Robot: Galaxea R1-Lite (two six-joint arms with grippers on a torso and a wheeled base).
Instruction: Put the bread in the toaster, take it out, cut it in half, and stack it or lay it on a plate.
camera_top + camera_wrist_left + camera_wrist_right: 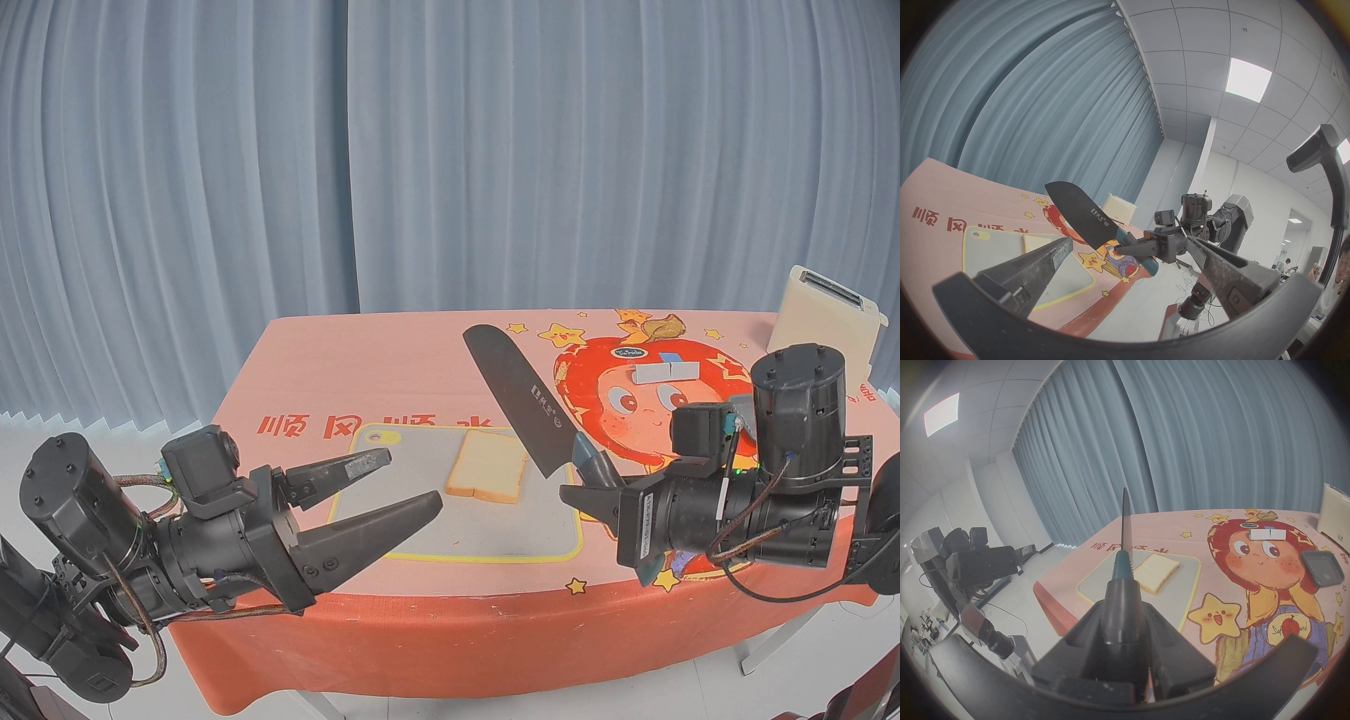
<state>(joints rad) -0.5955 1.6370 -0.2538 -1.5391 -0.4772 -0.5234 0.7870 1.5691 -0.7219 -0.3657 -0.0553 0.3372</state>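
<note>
A slice of bread [487, 466] [1157, 571] lies flat on the grey cutting board [412, 530] [1176, 592] in the middle of the table. My right gripper [592, 489] [1124, 622] is shut on the teal handle of a black knife [520, 394] [1083, 214] [1125, 521], whose blade slants up above the board's right edge, clear of the bread. My left gripper [394, 487] [1129, 255] hangs open over the board's near left corner with nothing between its fingers. The cream toaster [827, 323] [1335, 515] stands at the far right. A dark plate [1323, 568] lies on the cloth near it.
The orange cartoon tablecloth [309, 375] covers the table, with bare cloth behind the board. A small white and blue block [667, 371] [1268, 534] lies on the cartoon's head. Blue curtains close off the back.
</note>
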